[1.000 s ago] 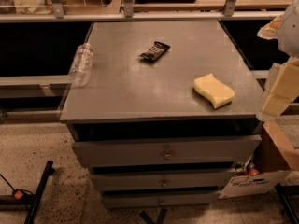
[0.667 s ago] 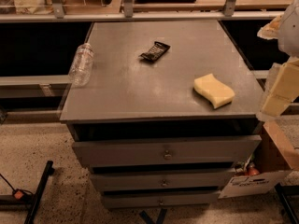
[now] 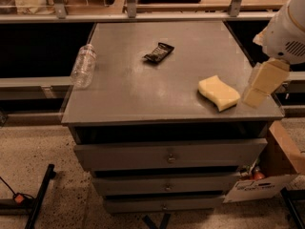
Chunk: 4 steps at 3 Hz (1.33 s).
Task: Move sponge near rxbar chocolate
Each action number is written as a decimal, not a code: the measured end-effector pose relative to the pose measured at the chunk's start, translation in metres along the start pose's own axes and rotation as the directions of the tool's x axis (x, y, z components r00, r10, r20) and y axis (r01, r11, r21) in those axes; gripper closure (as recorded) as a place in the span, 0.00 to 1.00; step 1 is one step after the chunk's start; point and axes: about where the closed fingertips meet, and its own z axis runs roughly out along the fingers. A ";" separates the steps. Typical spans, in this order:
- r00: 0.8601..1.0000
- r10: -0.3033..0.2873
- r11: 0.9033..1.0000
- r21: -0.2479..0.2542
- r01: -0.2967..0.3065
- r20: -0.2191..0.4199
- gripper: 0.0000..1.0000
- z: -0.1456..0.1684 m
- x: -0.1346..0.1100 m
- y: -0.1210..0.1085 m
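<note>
The pale yellow sponge (image 3: 218,93) lies flat on the grey cabinet top (image 3: 143,85), near its front right corner. The rxbar chocolate (image 3: 158,52), a small dark wrapper, rests farther back near the middle of the top, well apart from the sponge. My gripper (image 3: 262,84) hangs from the white arm at the cabinet's right edge, just right of the sponge and well above the surface, holding nothing.
A clear plastic bottle (image 3: 84,65) lies on its side at the left edge of the top. Drawers (image 3: 167,156) fill the cabinet front. A cardboard box (image 3: 281,161) stands on the floor at the right, and a metal rail (image 3: 143,17) runs behind.
My gripper has shifted left, from beyond the cabinet's right side to over its right edge, closer to the sponge. The sponge, bar and bottle have not moved.
</note>
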 end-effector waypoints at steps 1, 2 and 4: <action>0.996 0.092 0.996 -0.003 -0.092 0.019 0.00 0.047 0.004 -0.028; 0.983 0.177 0.984 -0.011 -0.177 0.041 0.00 0.089 0.008 -0.043; 0.959 0.273 0.961 -0.068 -0.268 0.078 0.19 0.146 0.005 -0.047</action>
